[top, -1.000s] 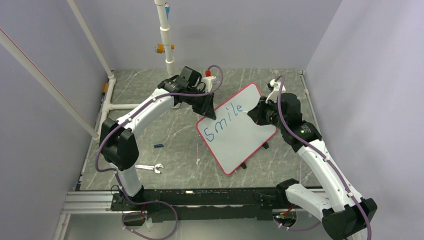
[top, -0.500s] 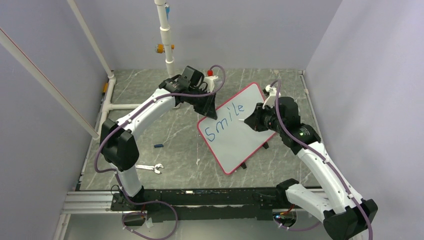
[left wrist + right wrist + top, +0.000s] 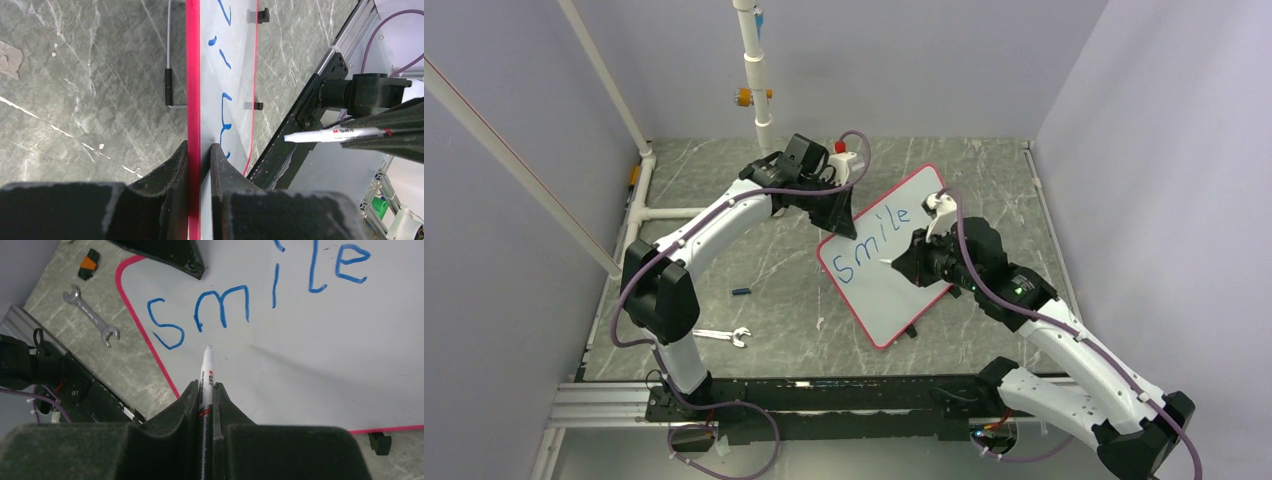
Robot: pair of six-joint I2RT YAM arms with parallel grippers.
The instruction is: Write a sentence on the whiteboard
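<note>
The whiteboard (image 3: 909, 290) with its red rim lies slanted on the table. On it is one line of blue handwriting, "Smile" (image 3: 872, 245). My left gripper (image 3: 842, 228) is shut on the board's far left rim, which passes between its jaws in the left wrist view (image 3: 199, 147). My right gripper (image 3: 906, 262) is shut on a white marker (image 3: 206, 371). The marker's tip hovers just below the "S" and "m" (image 3: 222, 305) over the bare board (image 3: 325, 350). I cannot tell whether it touches. The marker also shows in the left wrist view (image 3: 330, 134).
A steel wrench (image 3: 724, 336) lies at the near left, also in the right wrist view (image 3: 92, 315). A small blue cap (image 3: 741, 292) lies left of the board. A white pipe post (image 3: 759, 90) stands at the back. A metal rail (image 3: 824, 395) runs along the near edge.
My right gripper has carried the marker left and nearer, from beside the end of "Smile" to below its first letters. My left gripper and the board have stayed put.
</note>
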